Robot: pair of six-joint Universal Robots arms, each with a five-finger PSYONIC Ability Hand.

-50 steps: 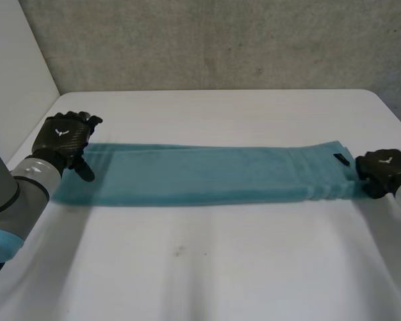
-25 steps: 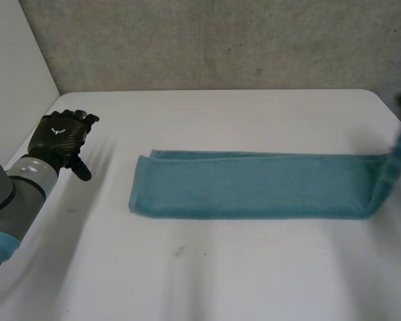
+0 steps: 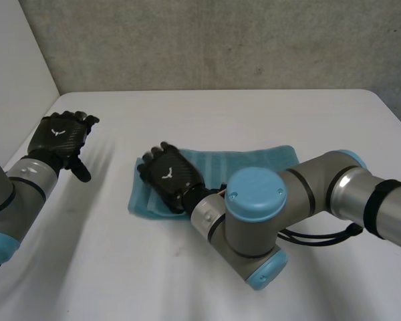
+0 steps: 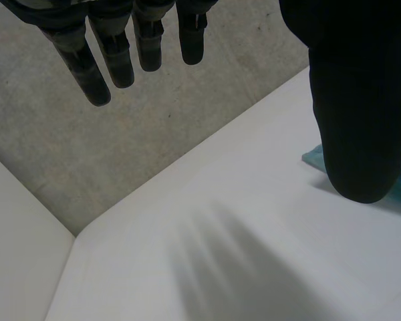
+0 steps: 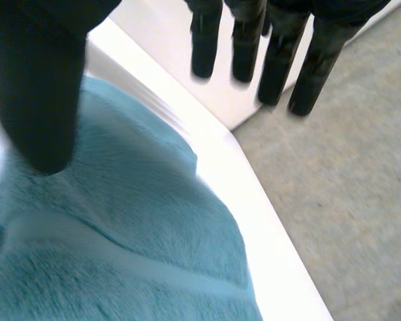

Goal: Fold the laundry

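Note:
A teal towel (image 3: 254, 160) lies folded into a short band on the white table (image 3: 207, 107), just left of the middle. My right hand (image 3: 168, 175) hovers over the towel's left end, and its arm reaches across the near part of the cloth and hides it. In the right wrist view the fingers (image 5: 281, 60) are straight and spread from the thumb, with the towel (image 5: 120, 234) below the palm and nothing pinched. My left hand (image 3: 60, 137) is open above the table's left edge, apart from the cloth. Past the left hand's thumb (image 4: 361, 100) a towel corner (image 4: 317, 159) shows.
The right arm's grey elbow with a light-blue cap (image 3: 254, 194) stands over the near middle of the table. A grey wall (image 3: 220, 40) runs behind the far edge, and a white panel (image 3: 13, 73) stands at the left.
My right hand swung from the far right to the left with the towel's right end, laid it over the left end, and let go. My left hand barely moved.

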